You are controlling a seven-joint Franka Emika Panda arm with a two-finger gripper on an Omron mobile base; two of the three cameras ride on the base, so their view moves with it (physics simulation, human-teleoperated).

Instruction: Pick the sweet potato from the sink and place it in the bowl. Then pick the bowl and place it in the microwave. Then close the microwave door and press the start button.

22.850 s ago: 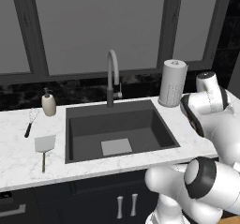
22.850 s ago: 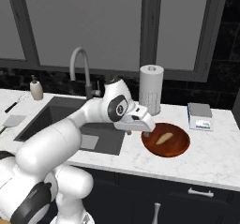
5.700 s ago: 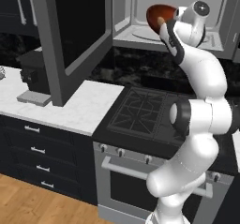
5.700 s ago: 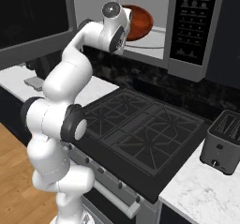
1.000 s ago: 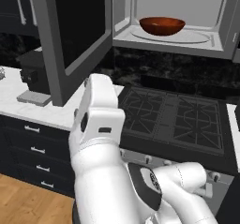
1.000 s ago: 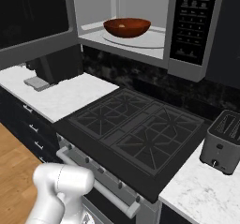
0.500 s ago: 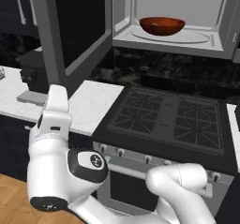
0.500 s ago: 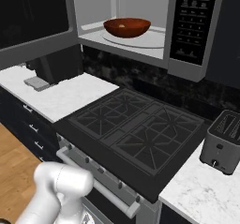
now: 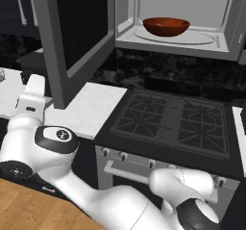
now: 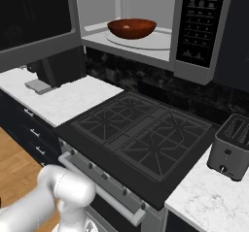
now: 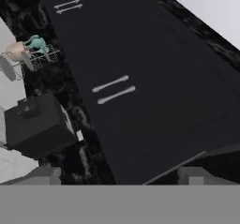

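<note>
The reddish-brown bowl [image 9: 166,26] [image 10: 131,28] sits on the glass turntable inside the open microwave [image 9: 192,12] [image 10: 146,12]. A small tan patch inside the bowl looks like the sweet potato [image 10: 127,27]. The microwave door [image 9: 72,36] [image 10: 34,17] stands swung wide open to the left. My arm is folded low and to the left, its white hand [image 9: 33,95] by the counter left of the door. In the hand view my gripper [image 11: 119,176] is open, its fingertips [image 11: 44,174] far apart with nothing between them, facing dark cabinet fronts. The sink is out of view.
A black stove [image 9: 170,121] [image 10: 141,139] lies under the microwave, whose button panel [image 10: 199,22] is at its right. A black coffee machine [image 10: 53,68] [image 11: 35,124] stands on the left counter, a toaster [image 10: 236,146] on the right. A wire dish rack [image 11: 30,54] holds crockery.
My arm has swung to the left, its hand now left of the open door. The bowl and the door have not moved.
</note>
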